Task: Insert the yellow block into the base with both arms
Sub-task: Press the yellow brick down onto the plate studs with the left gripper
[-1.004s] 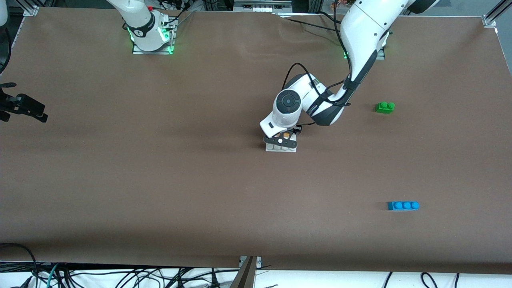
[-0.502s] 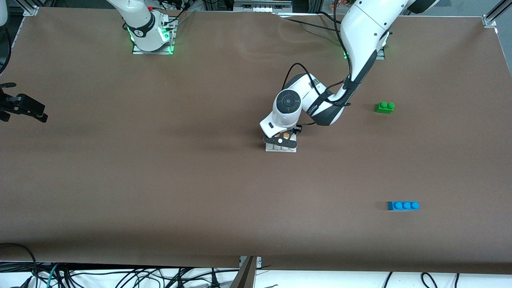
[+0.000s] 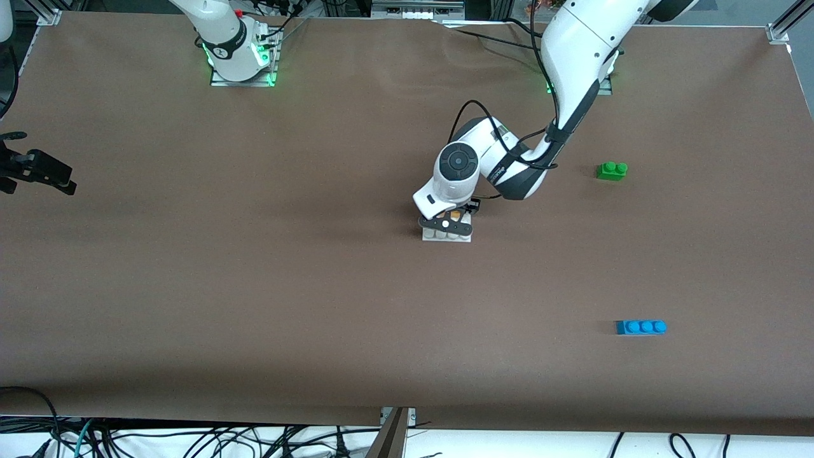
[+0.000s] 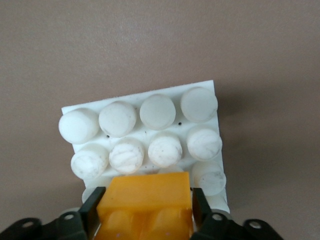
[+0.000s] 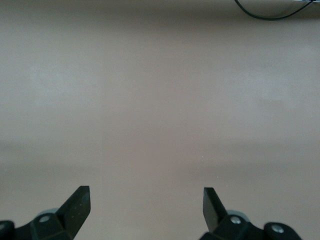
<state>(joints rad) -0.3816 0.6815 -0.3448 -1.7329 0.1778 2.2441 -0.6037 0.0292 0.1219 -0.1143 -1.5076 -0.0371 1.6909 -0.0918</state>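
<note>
The white studded base (image 3: 447, 236) lies on the brown table near the middle; it also shows in the left wrist view (image 4: 150, 115). My left gripper (image 3: 446, 224) is down on the base and is opening around the yellow block (image 4: 145, 200), its fingers (image 4: 93, 202) at the block's two sides. The block sits on the base's studs at the edge under the gripper; in the front view only a sliver of the block (image 3: 456, 217) shows. My right gripper (image 5: 145, 192) is open and empty over bare table at the right arm's end (image 3: 38, 170), where that arm waits.
A green two-stud brick (image 3: 612, 170) lies toward the left arm's end of the table. A blue three-stud brick (image 3: 641, 327) lies nearer to the front camera at that same end. Cables hang along the table's front edge.
</note>
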